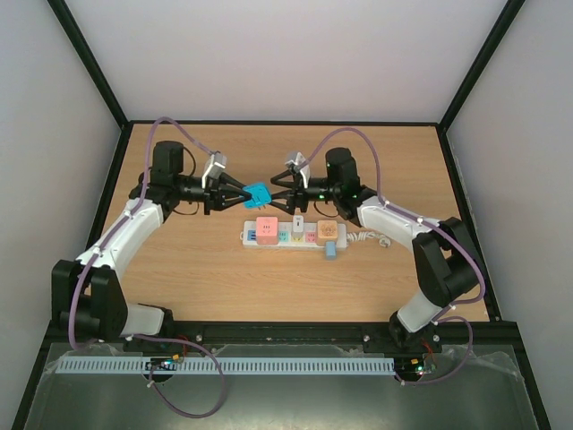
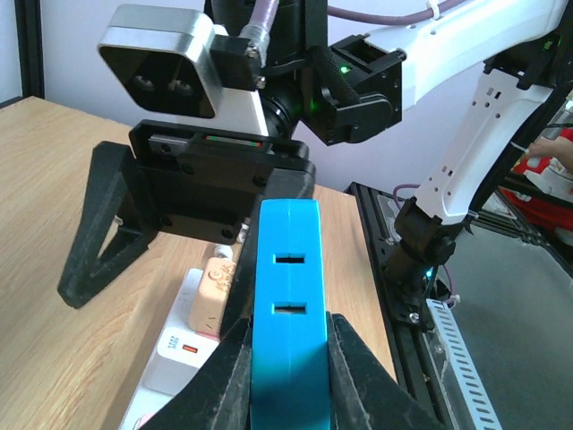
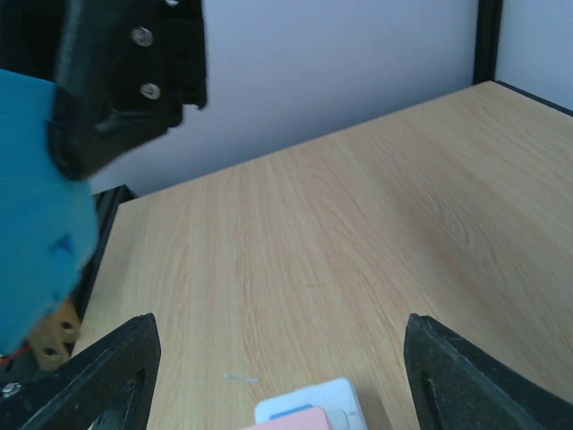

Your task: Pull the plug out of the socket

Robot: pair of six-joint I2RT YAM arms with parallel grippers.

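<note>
The blue plug (image 1: pixel 258 194) hangs in the air behind the socket (image 1: pixel 246 236), clear of it, with my left gripper (image 1: pixel 242 195) shut on it. In the left wrist view the plug (image 2: pixel 286 296) sits squeezed between both fingers (image 2: pixel 224 376), its two slots facing the camera. My right gripper (image 1: pixel 275 191) faces it from the right, open, with nothing between its fingers. The right wrist view shows the plug (image 3: pixel 36 206) at the far left, outside the right gripper (image 3: pixel 282 376). The white socket's end (image 3: pixel 313 403) lies below.
A pink plug (image 1: pixel 266 227), a small white one (image 1: pixel 298 222) and an orange one (image 1: pixel 327 231) sit in the socket. A pale blue block (image 1: pixel 331 250) lies against the socket's front edge. Its white cord (image 1: pixel 372 238) trails right. Black frame posts edge the table.
</note>
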